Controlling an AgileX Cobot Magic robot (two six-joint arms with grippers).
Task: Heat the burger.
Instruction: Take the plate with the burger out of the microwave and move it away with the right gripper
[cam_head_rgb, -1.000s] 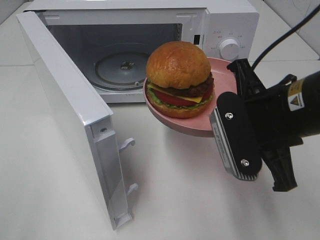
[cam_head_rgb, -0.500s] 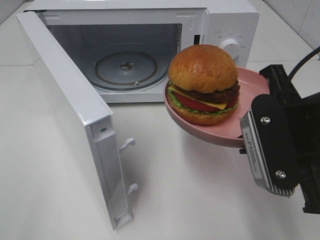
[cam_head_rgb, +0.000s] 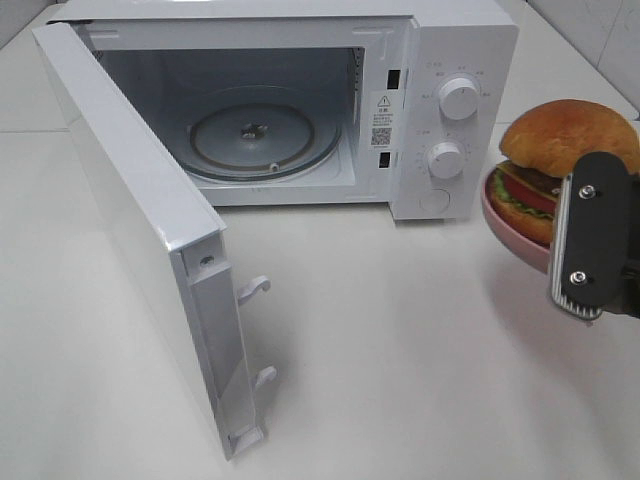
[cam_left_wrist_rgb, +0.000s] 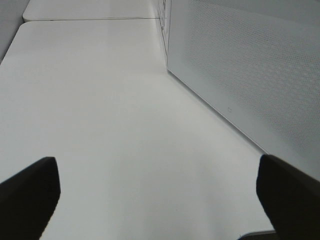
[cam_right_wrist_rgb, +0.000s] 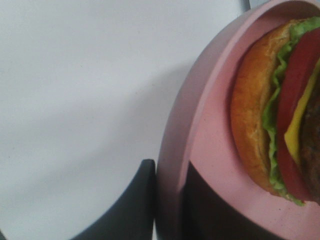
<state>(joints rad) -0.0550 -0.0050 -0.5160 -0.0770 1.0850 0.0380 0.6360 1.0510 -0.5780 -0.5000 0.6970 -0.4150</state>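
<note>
The burger (cam_head_rgb: 560, 150) has moved right, half cut off; right claw (cam_right_wrist_rgb: 167, 205) pinches its plate (cam_right_wrist_rgb: 210, 150); left claw (cam_left_wrist_rgb: 157, 192) wide.

The microwave (cam_head_rgb: 300, 100) is set at the back of the table (cam_head_rgb: 400, 380), its door (cam_head_rgb: 140, 230) swung open to the left. The burger (cam_head_rgb: 555, 165) is carried on a plate (cam_head_rgb: 505, 230) right of the microwave, above the table.
</note>
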